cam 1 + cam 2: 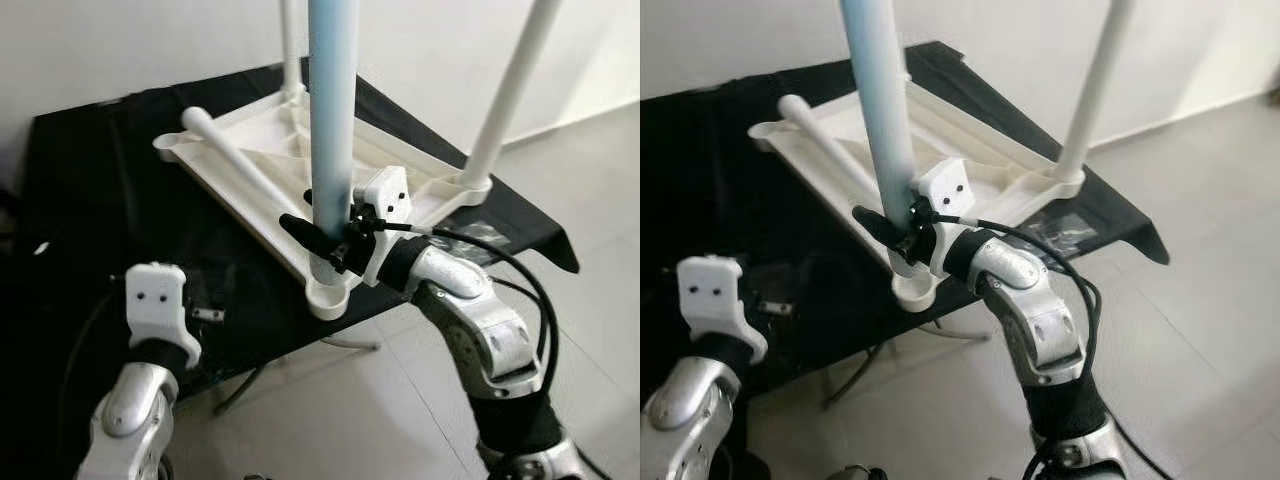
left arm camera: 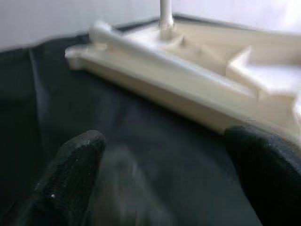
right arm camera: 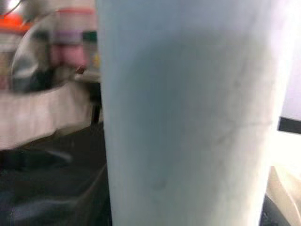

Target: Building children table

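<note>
An upside-down white table top lies on a black-covered stand. My right gripper is shut on a pale blue-white leg, holding it upright with its foot just above the near corner socket. That leg sits very close in the right wrist view. Two more legs stand in the far corner and the right corner. A loose leg lies across the top. My left gripper is open over the black cloth, short of the top's left edge, with nothing between its fingers.
The black cloth hangs over the stand's edges. Metal frame bars show under it. A small metal piece is part of my left gripper. Tiled floor opens to the right, and a white wall is behind.
</note>
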{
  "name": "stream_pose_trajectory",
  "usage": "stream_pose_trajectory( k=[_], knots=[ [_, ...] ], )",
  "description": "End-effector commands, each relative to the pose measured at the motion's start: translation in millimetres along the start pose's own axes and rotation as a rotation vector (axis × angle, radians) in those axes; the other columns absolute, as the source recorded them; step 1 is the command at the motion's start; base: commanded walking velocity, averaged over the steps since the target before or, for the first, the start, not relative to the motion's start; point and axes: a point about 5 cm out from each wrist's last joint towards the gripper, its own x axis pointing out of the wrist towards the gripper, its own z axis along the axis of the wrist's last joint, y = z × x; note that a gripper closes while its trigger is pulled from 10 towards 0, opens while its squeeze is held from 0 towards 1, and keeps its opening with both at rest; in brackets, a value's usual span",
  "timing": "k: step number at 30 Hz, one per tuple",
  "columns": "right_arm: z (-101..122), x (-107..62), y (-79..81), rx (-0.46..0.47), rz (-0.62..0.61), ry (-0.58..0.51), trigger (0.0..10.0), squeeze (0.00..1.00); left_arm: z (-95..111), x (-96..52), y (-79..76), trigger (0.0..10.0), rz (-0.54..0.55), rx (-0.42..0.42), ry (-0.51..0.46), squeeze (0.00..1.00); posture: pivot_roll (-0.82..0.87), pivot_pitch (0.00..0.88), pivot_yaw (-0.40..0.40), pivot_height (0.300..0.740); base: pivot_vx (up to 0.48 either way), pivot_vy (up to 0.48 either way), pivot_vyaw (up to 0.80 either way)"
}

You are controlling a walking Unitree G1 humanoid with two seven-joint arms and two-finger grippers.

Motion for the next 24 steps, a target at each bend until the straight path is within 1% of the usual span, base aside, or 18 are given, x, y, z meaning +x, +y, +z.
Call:
stream_pose_trajectory(
  k=[1, 3, 6, 8, 10, 11, 13, 14, 15, 17, 20, 22, 24],
  knots=[
    [3.7, 1.8, 1.3, -0.003, 0.065, -0.030, 10.0, 0.00, -0.9, -3.5, -0.1, 10.0, -0.029, 0.035, 0.008, 0.00, -0.02, 0.166, 0.001, 0.740, 0.000, 0.000, 0.00],
    [5.7, -4.3, -6.8, -0.005, 0.104, -0.034, 10.0, 0.00, -5.2, -9.6, -6.2, 10.0, -0.091, 0.066, 0.028, 0.00, -0.02, 0.178, -0.001, 0.740, 0.000, 0.000, 0.00],
    [10.3, -13.9, -15.5, 0.005, 0.162, -0.057, 10.0, 0.00, -9.8, -17.9, -15.2, 10.0, -0.166, 0.063, 0.047, 0.00, -0.01, 0.193, -0.001, 0.740, 0.000, 0.000, 0.00],
    [13.5, -21.8, -21.8, 0.039, 0.200, -0.080, 10.0, 0.00, -14.8, -23.7, -22.1, 10.0, -0.206, 0.059, 0.071, 0.00, -0.01, 0.202, -0.002, 0.740, 0.000, 0.000, 0.00],
    [14.6, -28.9, -27.5, 0.060, 0.220, -0.090, 10.0, 0.00, -15.5, -27.7, -23.4, 10.0, -0.204, 0.031, 0.072, 0.00, -0.01, 0.221, -0.001, 0.740, 0.000, 0.000, 0.00],
    [13.2, -31.7, -28.8, 0.055, 0.231, -0.078, 10.0, 0.00, -14.4, -28.1, -22.5, 10.0, -0.197, 0.023, 0.067, 0.00, -0.01, 0.229, -0.002, 0.740, 0.000, 0.000, 0.00],
    [11.5, -34.5, -29.4, 0.048, 0.244, -0.063, 10.0, 0.00, -13.2, -28.5, -21.7, 10.0, -0.193, 0.019, 0.063, 0.00, -0.01, 0.231, -0.003, 0.740, 0.000, 0.000, 0.00],
    [10.9, -35.8, -26.9, 0.049, 0.269, -0.056, 10.0, 0.00, -12.6, -28.6, -22.2, 10.0, -0.193, 0.026, 0.062, 0.00, 0.00, 0.237, -0.003, 0.740, 0.000, 0.000, -0.80],
    [10.9, -35.8, -26.9, 0.049, 0.269, -0.056, 10.0, 0.00, -12.6, -28.6, -22.2, 10.0, -0.193, 0.026, 0.062, 0.00, 0.00, 0.237, -0.003, 0.740, 0.000, 0.000, -0.80],
    [10.9, -37.7, -24.5, 0.058, 0.307, -0.056, 10.0, 0.00, -11.5, -29.4, -23.5, 10.0, -0.195, 0.040, 0.056, 0.00, 0.00, 0.241, -0.002, 0.740, 0.000, 0.000, -0.80],
    [10.6, -38.0, -24.5, 0.051, 0.310, -0.053, 10.0, 0.00, -10.0, -29.7, -23.3, 10.0, -0.187, 0.044, 0.048, 0.00, 0.00, 0.245, -0.004, 0.740, 0.000, 0.000, -0.80],
    [5.8, -37.1, -26.7, 0.008, 0.299, -0.018, 10.0, 0.00, -9.0, -29.6, -22.6, 10.0, -0.179, 0.047, 0.043, 0.00, -0.01, 0.246, -0.004, 0.740, 0.000, 0.000, 0.00],
    [5.8, -37.1, -26.7, 0.008, 0.299, -0.018, 10.0, 0.00, -9.0, -29.6, -22.6, 10.0, -0.179, 0.047, 0.043, 0.00, -0.01, 0.246, -0.004, 0.740, 0.000, 0.000, 0.00]
  ],
)
